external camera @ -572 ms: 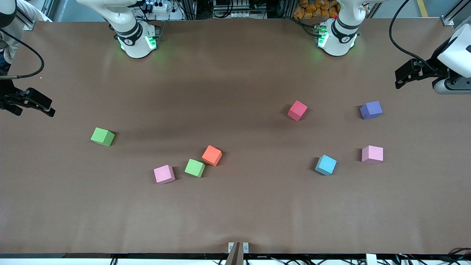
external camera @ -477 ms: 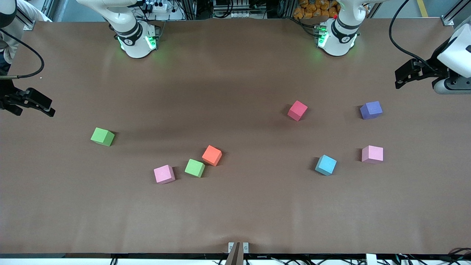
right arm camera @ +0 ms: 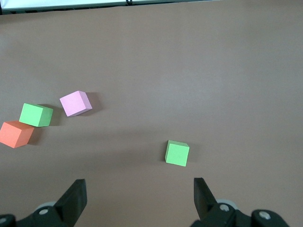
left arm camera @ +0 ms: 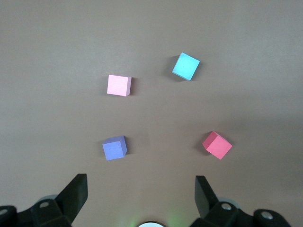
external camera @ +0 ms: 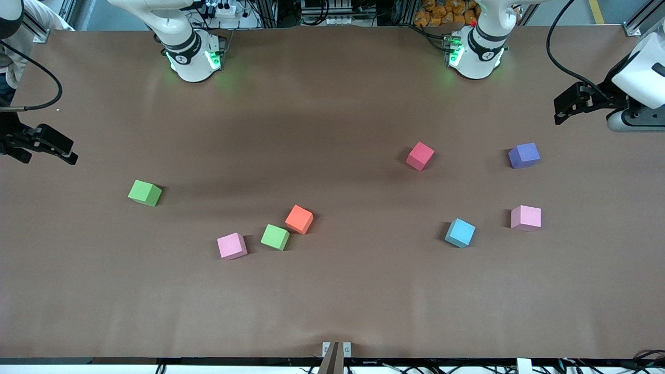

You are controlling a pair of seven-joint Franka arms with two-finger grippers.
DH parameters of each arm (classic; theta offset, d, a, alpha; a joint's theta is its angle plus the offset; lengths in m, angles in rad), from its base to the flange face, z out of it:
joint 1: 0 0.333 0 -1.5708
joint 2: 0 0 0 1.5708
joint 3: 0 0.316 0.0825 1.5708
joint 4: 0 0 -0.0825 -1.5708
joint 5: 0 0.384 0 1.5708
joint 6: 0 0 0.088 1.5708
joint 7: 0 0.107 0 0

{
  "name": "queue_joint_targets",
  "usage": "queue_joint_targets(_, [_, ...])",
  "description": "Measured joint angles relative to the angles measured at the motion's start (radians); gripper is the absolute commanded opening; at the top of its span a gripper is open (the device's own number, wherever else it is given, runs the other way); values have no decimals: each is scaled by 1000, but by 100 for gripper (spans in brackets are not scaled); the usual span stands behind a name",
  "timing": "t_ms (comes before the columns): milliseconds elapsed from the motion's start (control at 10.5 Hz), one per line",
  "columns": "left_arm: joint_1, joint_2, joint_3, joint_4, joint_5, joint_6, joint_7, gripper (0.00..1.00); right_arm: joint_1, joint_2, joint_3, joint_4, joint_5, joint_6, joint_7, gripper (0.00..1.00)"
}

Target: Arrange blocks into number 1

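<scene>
Over each worktop (external camera: 332,291) end, hanging wide open and empty: left end effector (left arm camera: 141,195), right end effector (right arm camera: 137,195). Risking bumping the touching green block (external camera: 275,237) and orange block (external camera: 299,219), scattering both.

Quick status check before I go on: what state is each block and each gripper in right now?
left gripper: open, empty, above the table's left-arm end
right gripper: open, empty, above the right-arm end
crimson block: loose on the table
purple block: loose
blue block: loose
pink block: loose, beside the blue
second pink block: loose
green block: corner close to the orange block
second green block: alone
</scene>
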Motion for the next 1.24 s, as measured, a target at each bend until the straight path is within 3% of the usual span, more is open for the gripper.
queue_joint_targets(763, [-3, 31, -3, -6, 0, 0, 0, 100, 0, 0, 0, 0, 0, 0, 0, 100])
queue_joint_targets(1240, [-5, 191, -3, -13, 3, 90, -110, 100, 0, 1, -1, 2, 0, 0, 0, 100])
